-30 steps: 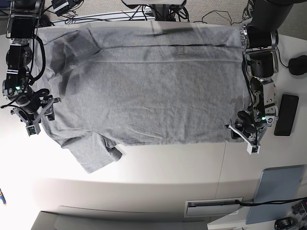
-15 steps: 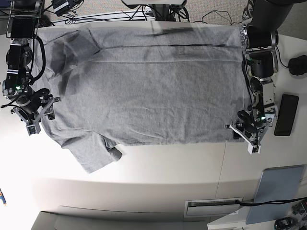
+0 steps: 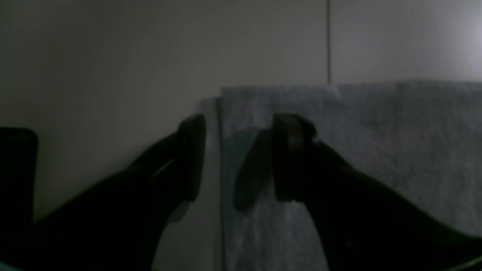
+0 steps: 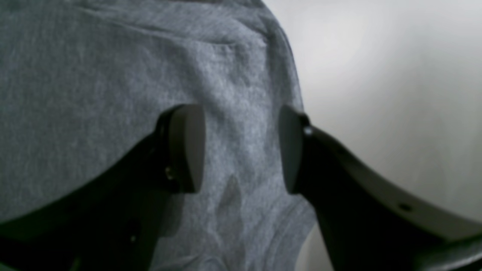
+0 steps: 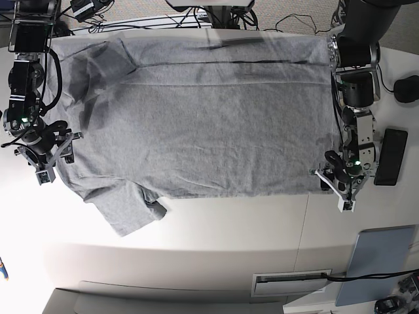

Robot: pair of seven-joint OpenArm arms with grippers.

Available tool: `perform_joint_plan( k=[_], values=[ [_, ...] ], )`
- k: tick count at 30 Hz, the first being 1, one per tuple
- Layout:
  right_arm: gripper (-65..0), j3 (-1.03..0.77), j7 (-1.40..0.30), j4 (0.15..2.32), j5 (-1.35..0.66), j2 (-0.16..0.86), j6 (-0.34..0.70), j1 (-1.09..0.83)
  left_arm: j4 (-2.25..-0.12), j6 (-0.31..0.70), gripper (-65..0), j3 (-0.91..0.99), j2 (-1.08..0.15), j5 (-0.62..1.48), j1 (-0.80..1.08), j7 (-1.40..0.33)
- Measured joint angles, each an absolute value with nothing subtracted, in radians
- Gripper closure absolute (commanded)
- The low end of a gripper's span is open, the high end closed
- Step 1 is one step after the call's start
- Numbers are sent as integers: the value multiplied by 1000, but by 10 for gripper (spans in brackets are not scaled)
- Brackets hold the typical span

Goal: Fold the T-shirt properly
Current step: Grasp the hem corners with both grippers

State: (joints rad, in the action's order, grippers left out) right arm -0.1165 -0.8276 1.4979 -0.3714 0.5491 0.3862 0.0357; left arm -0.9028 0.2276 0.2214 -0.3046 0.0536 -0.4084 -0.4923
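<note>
The heather-grey T-shirt [image 5: 209, 124] lies spread flat on the white table [image 5: 216, 229], plain side up, with one sleeve [image 5: 127, 209] creased at the near left. My left gripper [image 5: 329, 190] is open at the shirt's near right corner. In the left wrist view it [image 3: 241, 158] straddles the shirt's side edge [image 3: 222, 150], with one finger [image 3: 192, 158] over the bare table and the other over the cloth. My right gripper [image 5: 59, 157] is open at the shirt's left edge. In the right wrist view it [image 4: 239, 148] sits over grey fabric [image 4: 113, 75] close to the shoulder.
A black phone [image 5: 389, 157] and a black mouse [image 5: 407, 88] lie right of the left arm. A pale-blue pad [image 5: 380, 258] sits at the near right. Cables [image 5: 163, 19] run along the back edge. A slot [image 5: 291, 282] is set in the table's front.
My left gripper has shifted slightly towards the right, at the shirt's corner. The right gripper and the shirt have barely moved.
</note>
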Motion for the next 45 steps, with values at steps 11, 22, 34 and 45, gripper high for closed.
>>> perform_joint_plan(
  k=[11,22,34,45],
  values=[
    [-309,-117,-842,1498,-371,549,386,36,-898,259,-296,222,-305,182,-390,-504],
    [-309,-117,-840,1498,-368,549,386,36,-898,303,0,222,-299,191,-390,-516],
    [-309,-24,-811,1341,-316,554,387,257,-898,356,0,222,-300,178,-392,-522],
    [-309,309,-793,806,-308,504,375,694,-899,356,0,222,-300,178,-392,-526]
  ],
)
